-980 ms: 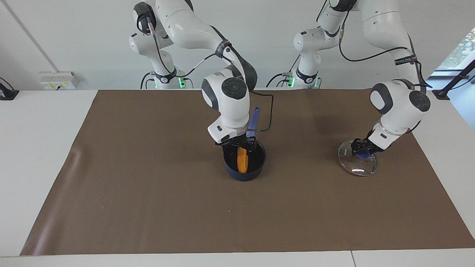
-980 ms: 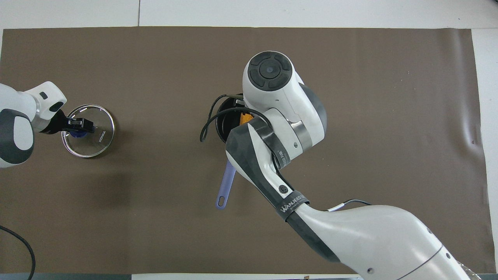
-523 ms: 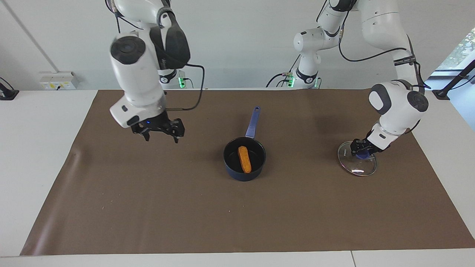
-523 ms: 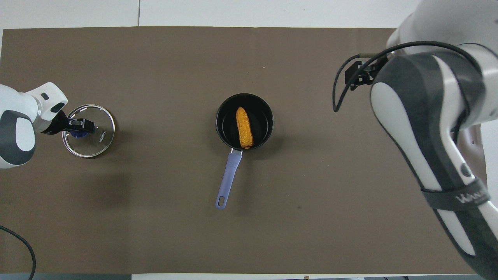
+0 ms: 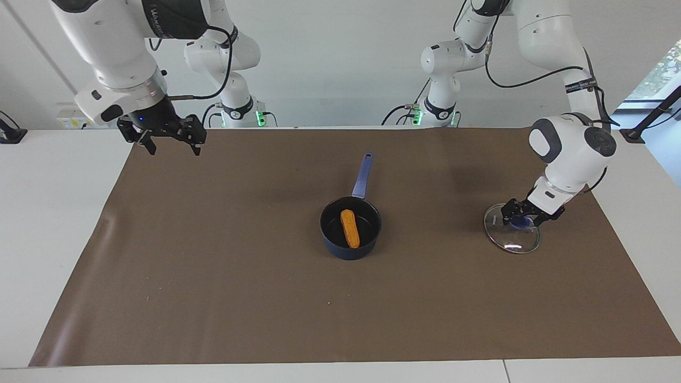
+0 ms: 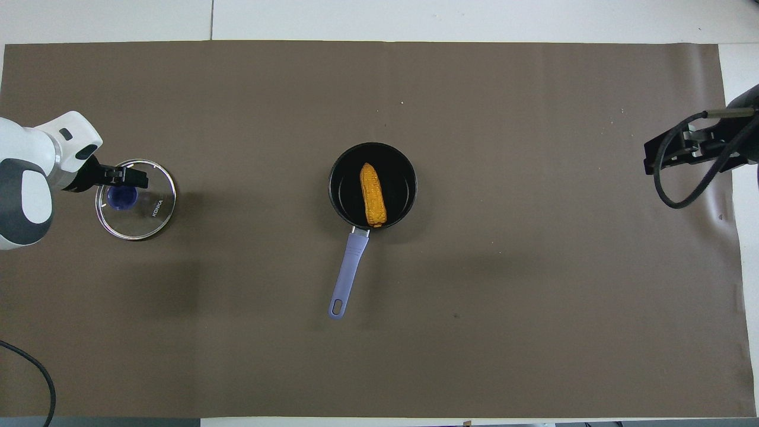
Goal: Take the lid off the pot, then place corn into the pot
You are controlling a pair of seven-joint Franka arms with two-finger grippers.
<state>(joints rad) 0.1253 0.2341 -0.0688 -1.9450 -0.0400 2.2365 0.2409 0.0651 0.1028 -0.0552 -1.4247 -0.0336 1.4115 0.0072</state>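
Observation:
The corn (image 5: 349, 227) lies in the dark blue pot (image 5: 346, 251) at the middle of the mat; the handle points toward the robots. It also shows in the overhead view, corn (image 6: 372, 194) in pot (image 6: 400, 181). The glass lid (image 5: 515, 242) lies flat on the mat toward the left arm's end, its blue knob (image 6: 121, 197) uncovered. My left gripper (image 5: 531, 213) is open, just above the lid beside the knob, and shows in the overhead view (image 6: 133, 175). My right gripper (image 5: 171, 142) is open and empty, raised over the mat's side edge at the right arm's end.
A brown mat (image 5: 213, 266) covers most of the white table. A wall socket box (image 5: 80, 114) sits past the table edge at the right arm's end. Only part of the right gripper (image 6: 682, 153) with its cable shows in the overhead view.
My right gripper rose and swung away to the right arm's end. My left gripper opened and came off the lid's knob.

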